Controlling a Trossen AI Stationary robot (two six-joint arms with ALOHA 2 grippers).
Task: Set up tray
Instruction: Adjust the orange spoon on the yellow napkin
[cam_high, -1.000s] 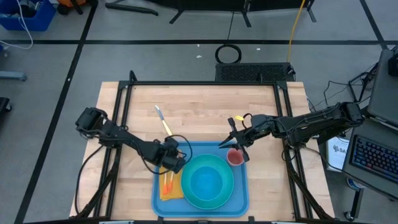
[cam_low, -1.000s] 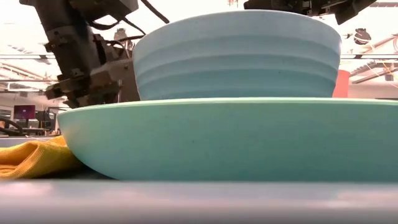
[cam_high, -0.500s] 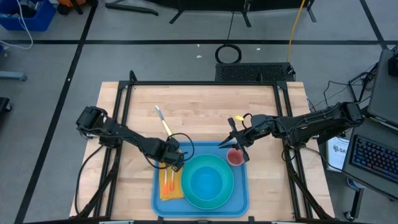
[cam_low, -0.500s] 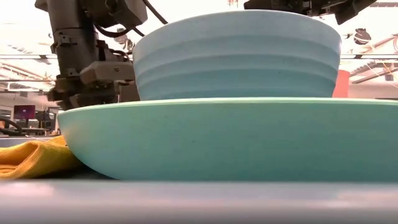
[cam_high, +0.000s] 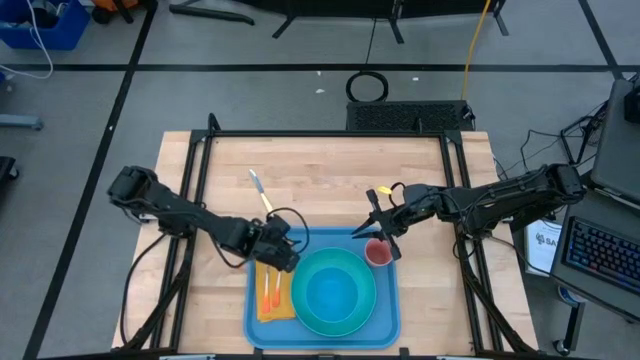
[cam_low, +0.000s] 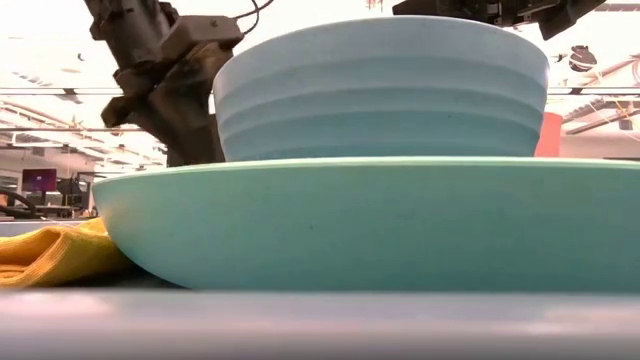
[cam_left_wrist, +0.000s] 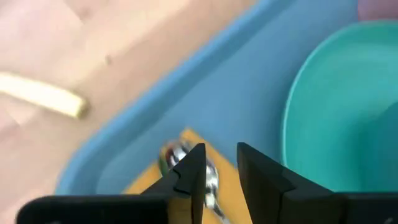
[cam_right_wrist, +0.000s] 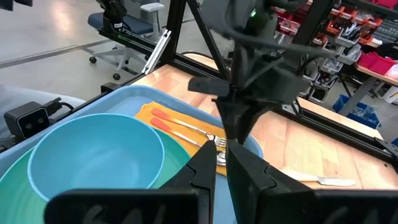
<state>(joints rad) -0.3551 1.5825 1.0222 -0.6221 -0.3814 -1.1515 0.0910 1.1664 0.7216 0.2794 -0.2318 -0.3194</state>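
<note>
The light-blue tray (cam_high: 390, 322) lies at the table's near edge. On it sit a turquoise plate (cam_high: 302, 312) with a blue bowl (cam_high: 335, 290), a yellow napkin (cam_high: 281, 309) carrying two orange-handled utensils (cam_high: 270, 292), and a red cup (cam_high: 380, 254). My left gripper (cam_high: 289, 262) hovers over the napkin's far end, just above the utensil heads (cam_left_wrist: 179, 154), with a narrow gap between its fingers. My right gripper (cam_high: 372, 238) hangs shut above the tray's far right part, by the cup. Neither touches anything.
A yellow-handled knife (cam_high: 262, 195) lies on the bare wood beyond the tray's far left corner. A black frame (cam_high: 330, 133) runs round the table top. Apart from the knife, the wood is free across the table's far half. In the low view the plate (cam_low: 370, 225) and bowl (cam_low: 385, 90) block most of the scene.
My left gripper has risen from the napkin and tipped over at a slant, staying above the napkin's far end. The utensils lie still on the napkin. My right arm has kept still.
</note>
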